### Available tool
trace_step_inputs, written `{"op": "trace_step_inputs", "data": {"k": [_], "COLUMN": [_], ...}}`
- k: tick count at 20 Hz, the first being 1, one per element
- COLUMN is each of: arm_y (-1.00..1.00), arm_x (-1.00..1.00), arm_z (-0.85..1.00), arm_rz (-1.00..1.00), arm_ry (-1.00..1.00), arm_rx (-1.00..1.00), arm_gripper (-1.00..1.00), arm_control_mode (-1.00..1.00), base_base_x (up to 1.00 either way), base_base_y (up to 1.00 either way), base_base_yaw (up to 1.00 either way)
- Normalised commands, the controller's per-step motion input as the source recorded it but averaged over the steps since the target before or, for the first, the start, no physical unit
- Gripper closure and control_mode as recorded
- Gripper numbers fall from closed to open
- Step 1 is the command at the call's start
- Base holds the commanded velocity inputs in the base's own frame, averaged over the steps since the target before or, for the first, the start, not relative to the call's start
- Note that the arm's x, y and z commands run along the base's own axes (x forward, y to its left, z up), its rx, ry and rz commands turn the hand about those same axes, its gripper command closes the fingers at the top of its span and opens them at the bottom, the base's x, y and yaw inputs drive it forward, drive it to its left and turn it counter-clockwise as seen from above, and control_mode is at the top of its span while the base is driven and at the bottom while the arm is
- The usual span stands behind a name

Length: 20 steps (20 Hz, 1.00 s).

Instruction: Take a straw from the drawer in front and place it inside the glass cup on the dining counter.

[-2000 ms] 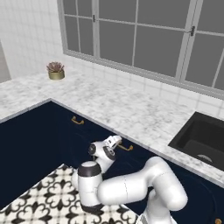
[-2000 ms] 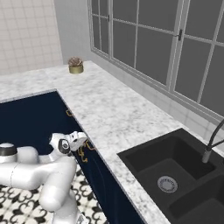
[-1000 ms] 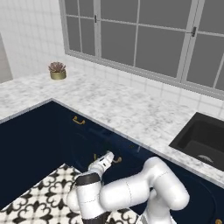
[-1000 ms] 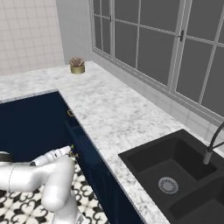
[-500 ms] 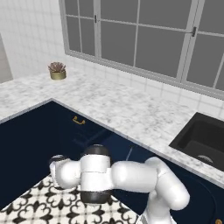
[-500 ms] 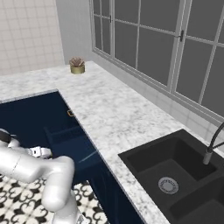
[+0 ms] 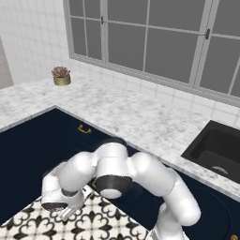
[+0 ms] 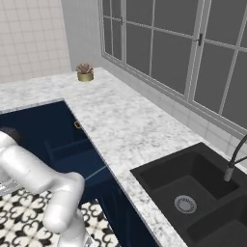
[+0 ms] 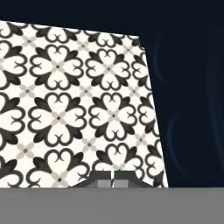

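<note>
Gripper [image 9: 112, 178] shut, empty — drawer [image 8: 72, 149] seemingly behind.

Arm has swung down and left from the drawer [image 8: 72, 147] front to low over the patterned floor [image 9: 65, 109]; gripper [image 9: 112, 180] jaws have closed; drawer now pulled open.

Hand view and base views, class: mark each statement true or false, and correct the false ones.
1. The gripper is shut with nothing between its tips. True.
2. A potted plant stands on the marble worktop near the window. True.
3. The sink is white. False: it is black.
4. The floor below the hand is plain grey. False: it has black-and-white patterned tiles.
</note>
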Motion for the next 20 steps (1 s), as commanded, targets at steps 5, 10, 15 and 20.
{"op": "trace_step_inputs", "data": {"k": [5,10,15,20], "arm_y": [0.46,-0.01,-0.25,-0.61], "arm_x": [-0.87,-0.16,0.41,0.83], "arm_z": [0.64,1.0,1.0,1.0], "arm_rz": [-0.02,-0.07,-0.33,-0.37], "arm_ry": [-0.14,-0.47,-0.21,0.29], "arm_rx": [0.17,0.26,0.28,0.28], "arm_gripper": [1.0,1.0,1.0,1.0], "arm_control_mode": [-1.0,-1.0,-1.0,-1.0], "base_base_x": [0.0,0.0,0.0,0.0], "base_base_y": [0.0,0.0,0.0,0.0], "base_base_yaw": [0.0,0.0,0.0,0.0]}}
